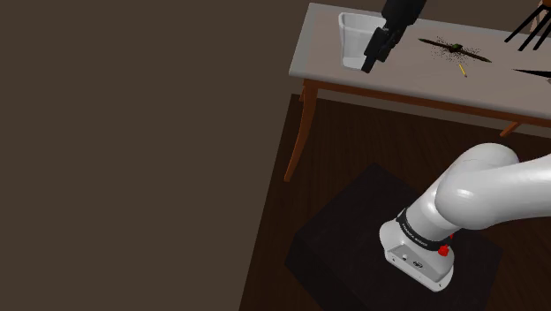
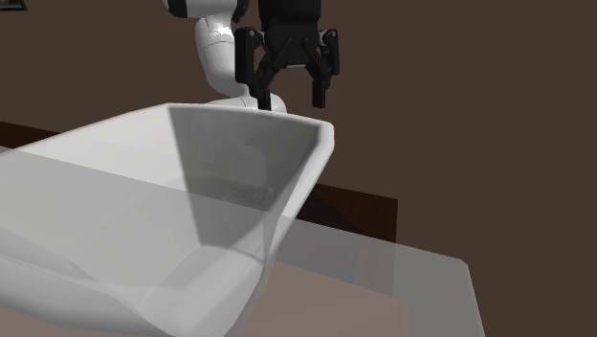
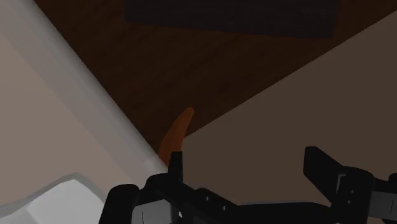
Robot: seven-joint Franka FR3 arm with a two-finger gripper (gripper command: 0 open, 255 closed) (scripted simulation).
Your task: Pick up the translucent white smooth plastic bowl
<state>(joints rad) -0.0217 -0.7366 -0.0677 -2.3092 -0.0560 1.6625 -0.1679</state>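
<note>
the claw (image 2: 290,94) is hanging open, its two black fingers (image 2: 320,88) standing wide apart and gripping nothing. in the second exterior view it is hovering just above the far rim of the bowl (image 2: 115,201), with one fingertip sitting right over that rim; whether it is touching is hard to say from here. the bowl, translucent white and smooth-walled, is resting upright on the table (image 1: 415,84), near the corner at the shoulder view's left end. in the shoulder view the claw is showing against the side of the bowl that is facing the table's middle. in the wrist view the pale table top is lying to the left of the fingers, a whitish rounded edge, probably the bowl, is sitting beside one finger, and a reddish-brown table leg (image 3: 177,130) is curving down to the dark wooden floor (image 3: 191,70). further along the table a dark twig-like scatter (image 1: 455,48) and a small yellow bit (image 1: 462,70) are lying well apart from the bowl. the white arm (image 1: 494,190) is rising from the dark stand (image 1: 344,238) beside the table.
</note>
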